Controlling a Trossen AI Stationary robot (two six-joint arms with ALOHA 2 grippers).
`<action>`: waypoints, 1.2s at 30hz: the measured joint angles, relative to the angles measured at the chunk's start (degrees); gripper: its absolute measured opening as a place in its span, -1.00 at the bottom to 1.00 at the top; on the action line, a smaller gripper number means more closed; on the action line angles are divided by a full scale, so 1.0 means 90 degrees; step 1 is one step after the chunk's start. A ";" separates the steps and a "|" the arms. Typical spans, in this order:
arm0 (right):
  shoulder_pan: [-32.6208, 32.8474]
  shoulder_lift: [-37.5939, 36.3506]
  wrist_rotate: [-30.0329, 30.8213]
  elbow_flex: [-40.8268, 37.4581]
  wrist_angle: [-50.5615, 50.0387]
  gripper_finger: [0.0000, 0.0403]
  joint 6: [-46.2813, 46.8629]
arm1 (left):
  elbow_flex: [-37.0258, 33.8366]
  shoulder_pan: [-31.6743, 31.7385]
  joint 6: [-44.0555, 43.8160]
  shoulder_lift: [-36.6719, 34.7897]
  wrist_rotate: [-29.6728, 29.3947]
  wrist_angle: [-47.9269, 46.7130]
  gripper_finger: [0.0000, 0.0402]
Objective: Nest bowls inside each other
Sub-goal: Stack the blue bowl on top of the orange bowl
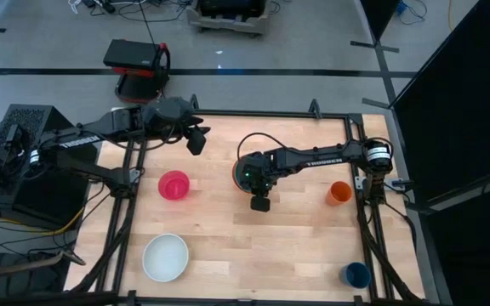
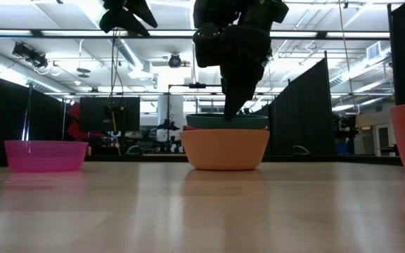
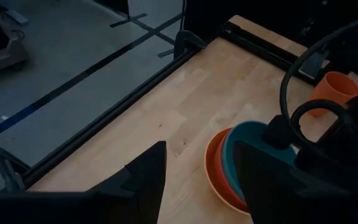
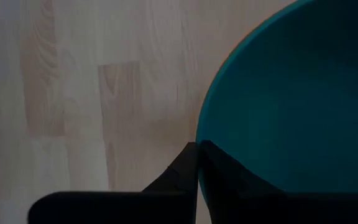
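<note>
A stack of bowls stands mid-table: the yellow-orange bowl [image 2: 225,149] at the bottom, a red-orange bowl [image 3: 213,169] in it, and a teal bowl [image 2: 227,121] on top. My right gripper [image 4: 197,152] comes down onto the stack, shut on the teal bowl. In the high view the right arm covers most of the stack. A pink bowl [image 1: 173,184] and a white bowl [image 1: 165,257] sit on their bases to the stack's left. My left gripper [image 3: 197,180] hangs open, high above the table's far left part, and touches nothing. My right gripper pinches the teal bowl's rim [image 4: 199,134], one finger inside the bowl and one outside its wall. The fingers come steeply from above. The teal bowl sits level inside the red-orange bowl; whether it rests there or hangs a little, I cannot tell.
A small orange cup [image 1: 339,192] stands near the right edge and a dark blue cup [image 1: 356,274] at the near right corner. Black frame rails run along the table's left [image 1: 124,212], right and far sides. Bare wood lies between the stack and the near edge.
</note>
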 joint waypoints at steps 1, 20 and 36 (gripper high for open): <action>0.0000 0.0000 -0.0009 0.0001 -0.0007 -1.00 0.0005 | 0.0000 -0.0001 -0.0001 0.0003 0.0000 0.0020 -0.14; -0.0007 -0.0042 -0.0112 0.0122 -0.0240 -1.00 0.0110 | 0.0000 -0.0009 0.0004 0.0019 -0.0002 0.0123 -0.14; -0.0141 -0.0046 -0.0121 0.0455 -0.0323 -1.00 -0.0051 | 0.0000 -0.0009 0.0026 0.0019 -0.0001 0.0116 -0.14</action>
